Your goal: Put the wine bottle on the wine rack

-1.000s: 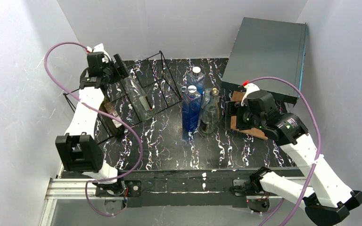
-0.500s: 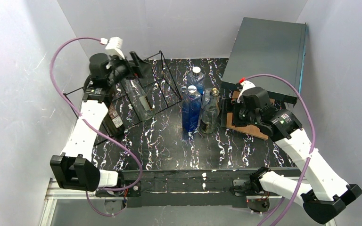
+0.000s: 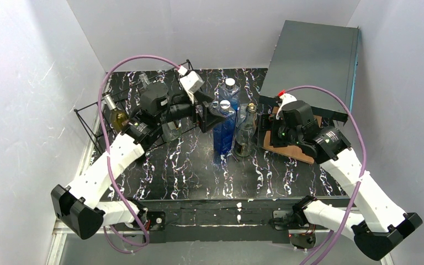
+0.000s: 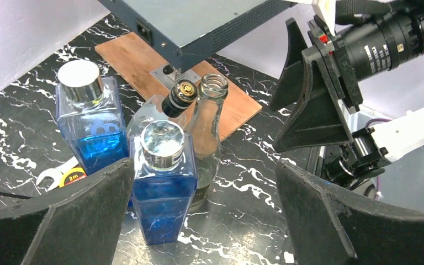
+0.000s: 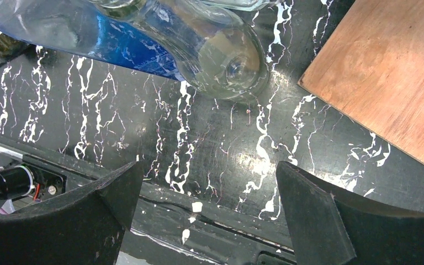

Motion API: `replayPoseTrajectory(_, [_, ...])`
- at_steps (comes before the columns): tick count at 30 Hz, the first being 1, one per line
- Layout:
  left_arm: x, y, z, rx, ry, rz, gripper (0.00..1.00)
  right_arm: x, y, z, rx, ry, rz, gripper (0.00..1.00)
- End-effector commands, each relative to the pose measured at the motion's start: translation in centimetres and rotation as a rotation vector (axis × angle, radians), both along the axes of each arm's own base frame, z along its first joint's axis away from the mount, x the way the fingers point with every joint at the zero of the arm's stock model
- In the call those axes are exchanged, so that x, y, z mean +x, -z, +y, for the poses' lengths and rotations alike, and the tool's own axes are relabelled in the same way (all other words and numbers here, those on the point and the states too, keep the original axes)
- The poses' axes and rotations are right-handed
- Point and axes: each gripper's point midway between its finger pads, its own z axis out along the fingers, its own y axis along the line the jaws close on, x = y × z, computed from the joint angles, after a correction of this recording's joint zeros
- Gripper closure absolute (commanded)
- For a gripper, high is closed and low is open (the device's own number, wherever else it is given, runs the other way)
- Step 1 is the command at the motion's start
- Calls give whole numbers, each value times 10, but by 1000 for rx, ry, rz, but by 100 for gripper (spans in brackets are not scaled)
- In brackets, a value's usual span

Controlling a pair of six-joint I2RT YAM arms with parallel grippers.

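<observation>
While the overhead view shows a green wine bottle (image 3: 116, 116) lying on the wine rack (image 3: 88, 122) at far left, its lower half hidden behind the left arm, the left wrist view picks out a silver-capped blue bottle (image 4: 163, 190), a clear open-necked bottle (image 4: 207, 127) and a dark-capped bottle (image 4: 178, 96) standing together on the table (image 4: 243, 187). The left fingers (image 4: 83, 212) and right fingers (image 5: 320, 221) both gape wide, holding nothing. A yellow tag (image 4: 73, 176) beside a wrench (image 4: 47, 175) seems to read "2m".

Light: bright and even from above; I see only soft shadows.
Glare: white glints on the clear bottle (image 5: 229, 66) and the silver cap (image 4: 163, 142).
Focus: my left fingers (image 4: 72, 221) look soft up close.
</observation>
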Motion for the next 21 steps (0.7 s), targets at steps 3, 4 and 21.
replayPoseTrajectory(3, [-3,16,-6,112,-25,-100,2,0,-21,0,43,4,-70,0])
replayPoseTrajectory(4, [-2,20,-7,126,-36,-100,2,0,-22,-1,43,5,-72,0])
replayPoseTrajectory(21, [19,80,-29,234,-90,11,2,-5,-22,-3,54,0,-77,0])
